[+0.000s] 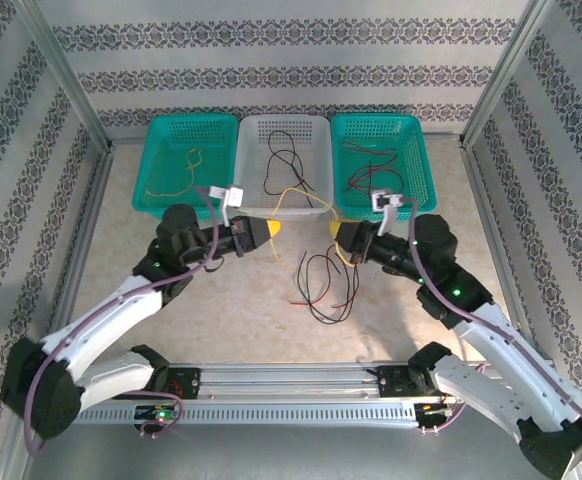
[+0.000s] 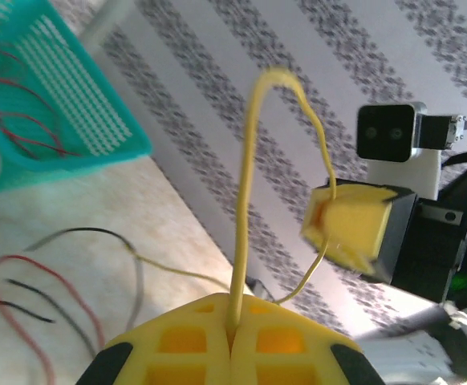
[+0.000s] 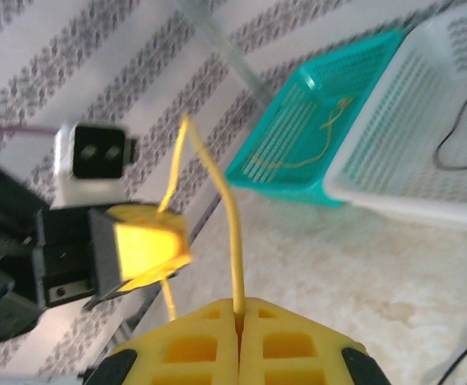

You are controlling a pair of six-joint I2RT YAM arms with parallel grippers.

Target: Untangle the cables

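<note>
Wallpapered walls and an aluminium frame boxed in the beige tabletop (image 1: 241, 300), with three baskets along the upper edge of the top view. We saw both claws clamped on one yellow cable (image 2: 243, 200). The left claw (image 1: 270, 234) was pinched together on one stretch and the right claw (image 1: 343, 257) on another. The slack arched up between them, in front of the white basket (image 1: 283, 119). In each wrist view the cable ran straight out of the closed finger seam.

Our read: the two-point hold was there to lift the yellow strand off the red and black cables (image 1: 326, 290). Those lay looped together mid-tabletop, just below and between the claws. A thin yellow tail dropped toward that heap; we couldn't tell if it touched.

Sorting looked colour-coded:
- left teal basket (image 1: 193, 119): a yellow wire
- white basket: black wires
- right teal basket (image 1: 376, 119): red wires

Room: the claws were near each other, so there was open tabletop for spreading sideways. The basket fronts sat just above them in the frame, which made that the tight edge. The frame posts stood well apart at either side.
</note>
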